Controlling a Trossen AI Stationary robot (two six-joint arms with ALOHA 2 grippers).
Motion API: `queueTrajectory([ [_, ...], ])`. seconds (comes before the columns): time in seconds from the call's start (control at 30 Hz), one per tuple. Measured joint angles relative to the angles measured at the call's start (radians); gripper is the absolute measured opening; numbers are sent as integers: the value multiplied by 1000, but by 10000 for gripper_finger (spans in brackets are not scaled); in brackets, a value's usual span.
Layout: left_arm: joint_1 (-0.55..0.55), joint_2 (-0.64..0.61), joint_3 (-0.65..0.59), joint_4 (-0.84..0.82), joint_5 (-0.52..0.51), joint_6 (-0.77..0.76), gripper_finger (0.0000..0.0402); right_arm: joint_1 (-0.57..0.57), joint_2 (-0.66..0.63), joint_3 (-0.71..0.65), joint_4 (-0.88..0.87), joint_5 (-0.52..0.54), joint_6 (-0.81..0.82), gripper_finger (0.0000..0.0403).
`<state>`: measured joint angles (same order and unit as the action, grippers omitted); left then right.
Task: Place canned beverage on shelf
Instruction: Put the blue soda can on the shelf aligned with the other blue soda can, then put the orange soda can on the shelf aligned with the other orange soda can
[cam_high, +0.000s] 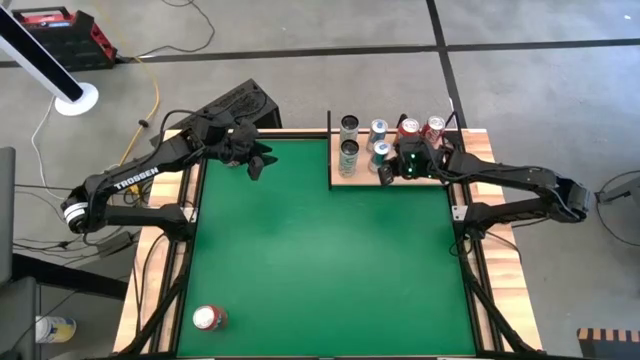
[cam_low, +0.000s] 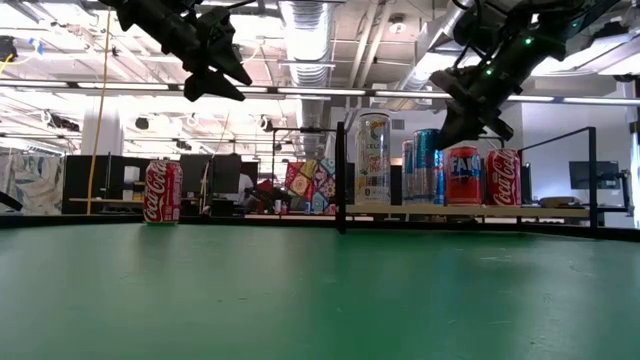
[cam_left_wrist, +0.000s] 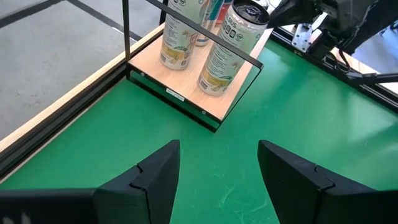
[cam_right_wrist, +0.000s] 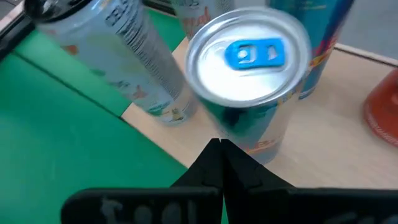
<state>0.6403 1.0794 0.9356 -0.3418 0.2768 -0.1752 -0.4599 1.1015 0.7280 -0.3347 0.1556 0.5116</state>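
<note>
The shelf (cam_high: 360, 179) of pale wood with thin black rods sits on the green felt at the far edge, right of centre. Several cans stand upright on it, among them a teal can with a blue tab (cam_right_wrist: 249, 59). My right gripper (cam_high: 385, 178) is shut at the shelf's near edge, its tips (cam_right_wrist: 221, 148) right before that can. A red cola can (cam_high: 208, 318) stands alone on the felt at the near left corner. My left gripper (cam_left_wrist: 217, 168) hangs open and holds nothing above the far left of the felt, facing the shelf (cam_left_wrist: 205, 93). My right gripper's shut fingertips (cam_right_wrist: 211, 158) slant down from the table's right and near side toward the lower wall of the blue-tabbed can (cam_right_wrist: 245, 127). I cannot tell whether they touch it. The can stands upright on the shelf.
Black upright rods (cam_high: 329, 150) and a thin top rail (cam_left_wrist: 205, 38) edge the shelf. The wide middle of the green felt (cam_high: 320, 260) is free. Wooden rims (cam_high: 500, 290) flank the felt, and a black case (cam_high: 235, 100) lies beyond the far left corner.
</note>
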Motion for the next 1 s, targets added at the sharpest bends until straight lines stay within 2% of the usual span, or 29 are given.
queueTrajectory([
  [0.2,0,0,0,-9,0,-7,201,29,0,0,-5,3,12,20],
  [0.4,0,0,0,-8,0,-10,201,8,0,0,30,32,19,20],
  [0.67,0,0,0,-14,1,-18,201,30,-47,0,-6,-135,39,20],
  [0.87,0,0,0,-15,-4,-19,201,99,-152,0,-18,-150,83,21],
  [1.0,12,5,59,-162,-140,5,201,150,-216,0,13,-125,111,21],
])
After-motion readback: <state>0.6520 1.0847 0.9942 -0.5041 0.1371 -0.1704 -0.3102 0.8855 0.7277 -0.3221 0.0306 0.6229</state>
